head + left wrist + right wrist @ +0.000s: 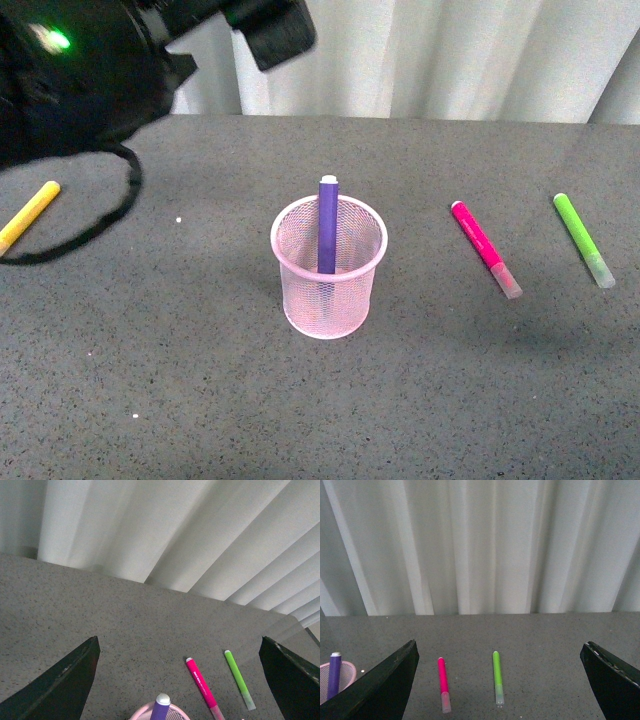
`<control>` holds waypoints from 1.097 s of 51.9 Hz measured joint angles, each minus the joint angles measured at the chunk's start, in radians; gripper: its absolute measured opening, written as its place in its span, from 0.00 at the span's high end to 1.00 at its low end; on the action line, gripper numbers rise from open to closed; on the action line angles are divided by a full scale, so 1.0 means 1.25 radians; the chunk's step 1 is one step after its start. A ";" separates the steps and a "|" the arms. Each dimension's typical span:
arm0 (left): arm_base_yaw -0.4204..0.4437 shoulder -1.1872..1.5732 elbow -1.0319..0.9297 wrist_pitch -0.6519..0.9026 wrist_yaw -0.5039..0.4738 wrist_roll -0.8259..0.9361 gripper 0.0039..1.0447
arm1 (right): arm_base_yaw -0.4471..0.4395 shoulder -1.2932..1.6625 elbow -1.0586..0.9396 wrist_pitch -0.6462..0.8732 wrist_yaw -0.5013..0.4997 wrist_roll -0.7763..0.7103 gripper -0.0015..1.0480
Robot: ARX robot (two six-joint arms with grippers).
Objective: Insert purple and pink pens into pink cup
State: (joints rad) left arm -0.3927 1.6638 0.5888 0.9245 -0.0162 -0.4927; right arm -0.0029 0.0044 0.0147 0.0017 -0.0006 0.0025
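Between the fingers of the left claw, the pale pink wire-mesh cup showed only a sliver of rim, the rest cut off at the picture's edge, like the deep purple marker pen below its white tip. Beside a finger of the right claw, the cup was half cut off. The hot pink marker pen's print was too small to read.

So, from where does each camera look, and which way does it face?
Front view: on the robot's body, looking down at the pink cup holding the purple pen; left arm upper left.
Left wrist view: on the left wrist, facing the curtain; left fingers frame it, apart.
Right wrist view: on the right wrist, facing the curtain; right fingers apart.
Shared: all show the pink pen and green pen.
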 joint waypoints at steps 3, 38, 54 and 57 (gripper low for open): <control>0.043 -0.077 0.000 -0.084 0.061 0.019 0.06 | 0.000 0.000 0.000 0.000 0.000 0.000 0.07; 0.322 -0.794 -0.121 -0.544 0.086 0.300 0.27 | 0.000 0.000 0.000 0.000 0.000 0.000 0.07; 0.316 -0.903 -0.295 -0.503 0.013 0.379 0.79 | 0.000 0.000 0.000 0.000 0.000 0.000 0.07; 0.315 -0.924 -0.312 -0.500 0.013 0.381 0.89 | 0.000 0.000 0.000 0.000 0.000 0.000 0.07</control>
State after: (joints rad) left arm 0.0013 0.5087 0.1986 0.2989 -0.0002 -0.0158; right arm -0.0029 0.0044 0.0147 0.0017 -0.0006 0.0025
